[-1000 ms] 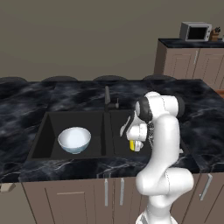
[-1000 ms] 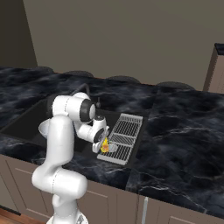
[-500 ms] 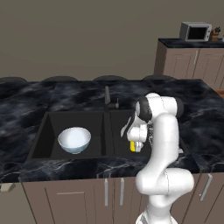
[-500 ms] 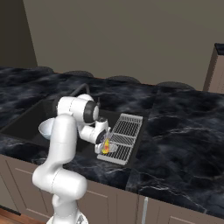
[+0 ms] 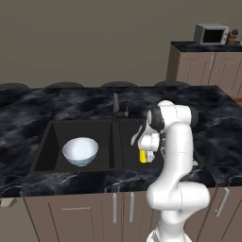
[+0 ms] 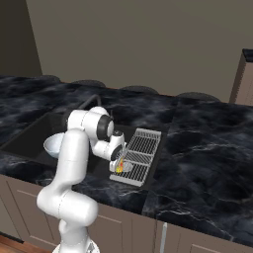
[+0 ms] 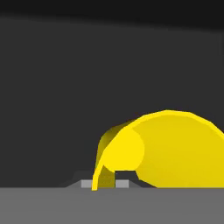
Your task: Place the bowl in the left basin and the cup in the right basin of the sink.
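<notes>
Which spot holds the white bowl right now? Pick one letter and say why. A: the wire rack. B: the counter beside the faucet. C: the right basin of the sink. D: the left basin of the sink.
D: the bowl sits upright on the floor of the left basin, across the divider from the compartment where the gripper has the yellow cup.

Two rear base views, left and right, down over the same sink (image 5: 85, 130); hand view close on the cup (image 7: 170, 148).
</notes>
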Motion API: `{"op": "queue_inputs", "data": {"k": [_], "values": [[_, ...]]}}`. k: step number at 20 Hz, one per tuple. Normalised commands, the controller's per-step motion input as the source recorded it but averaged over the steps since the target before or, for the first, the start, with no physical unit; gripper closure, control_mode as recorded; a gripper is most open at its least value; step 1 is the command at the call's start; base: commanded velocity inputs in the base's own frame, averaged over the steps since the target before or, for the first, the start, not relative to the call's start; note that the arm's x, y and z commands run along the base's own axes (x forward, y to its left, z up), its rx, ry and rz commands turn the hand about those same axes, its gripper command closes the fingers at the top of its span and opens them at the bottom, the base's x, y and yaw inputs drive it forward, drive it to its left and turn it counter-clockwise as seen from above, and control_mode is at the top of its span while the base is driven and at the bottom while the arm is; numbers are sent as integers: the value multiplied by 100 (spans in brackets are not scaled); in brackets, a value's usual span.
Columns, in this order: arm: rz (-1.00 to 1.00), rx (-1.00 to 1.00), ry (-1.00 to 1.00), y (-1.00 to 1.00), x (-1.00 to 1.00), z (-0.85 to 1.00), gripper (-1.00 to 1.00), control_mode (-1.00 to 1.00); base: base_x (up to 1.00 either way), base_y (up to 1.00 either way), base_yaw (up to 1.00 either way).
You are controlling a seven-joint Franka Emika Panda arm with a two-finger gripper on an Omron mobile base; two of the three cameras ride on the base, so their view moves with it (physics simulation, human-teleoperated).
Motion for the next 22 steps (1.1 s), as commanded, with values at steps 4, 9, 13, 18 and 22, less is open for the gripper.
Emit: {"op": "queue_inputs", "data": {"k": [4, 9, 13, 18, 22], "values": [[0, 0, 1, 0, -4, -26, -100, -100, 0, 0, 0], [0, 0, 6, -1, -1, -17, -100, -100, 0, 0, 0], [0, 0, 0, 0, -8, 4, -100, -100, 0, 0, 0], [-1, 0, 0, 0, -12, 21, -100, -100, 0, 0, 0], [-1, 0, 1, 0, -14, 30, -100, -100, 0, 0, 0]]}}
